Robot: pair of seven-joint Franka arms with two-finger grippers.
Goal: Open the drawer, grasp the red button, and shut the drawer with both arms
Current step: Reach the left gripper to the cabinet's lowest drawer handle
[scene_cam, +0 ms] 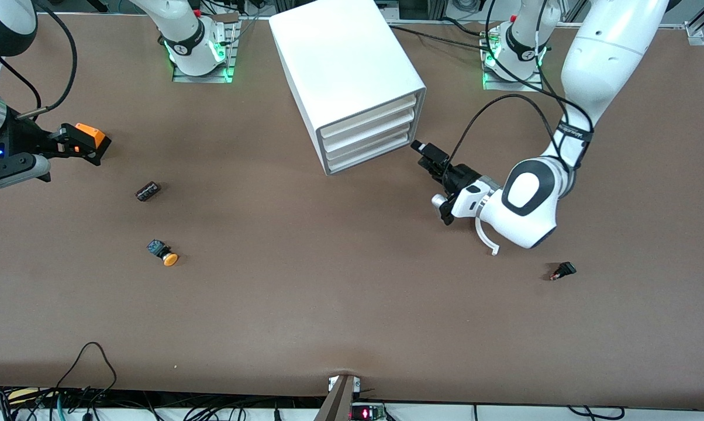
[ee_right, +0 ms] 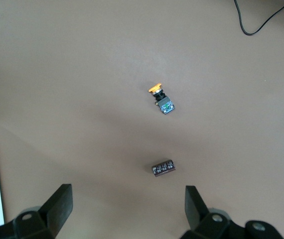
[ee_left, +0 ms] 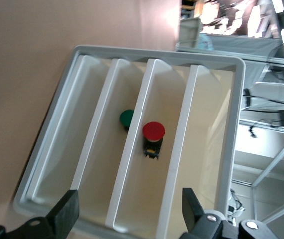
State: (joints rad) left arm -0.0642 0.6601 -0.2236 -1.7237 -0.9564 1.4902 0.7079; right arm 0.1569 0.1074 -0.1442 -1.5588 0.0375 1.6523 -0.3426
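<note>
My left claw (scene_cam: 425, 153) hangs spread wide and empty just in front of the white cabinet (scene_cam: 346, 64), whose four drawers (scene_cam: 368, 135) sit pushed in. Over their low fronts I see the red button (ee_left: 153, 132) lying inside one drawer, though I cannot tell which. My right claw (scene_cam: 86, 140) waits, wide and empty, over the surface (scene_cam: 328, 292) at the right arm's end, above an orange button (scene_cam: 165, 253).
</note>
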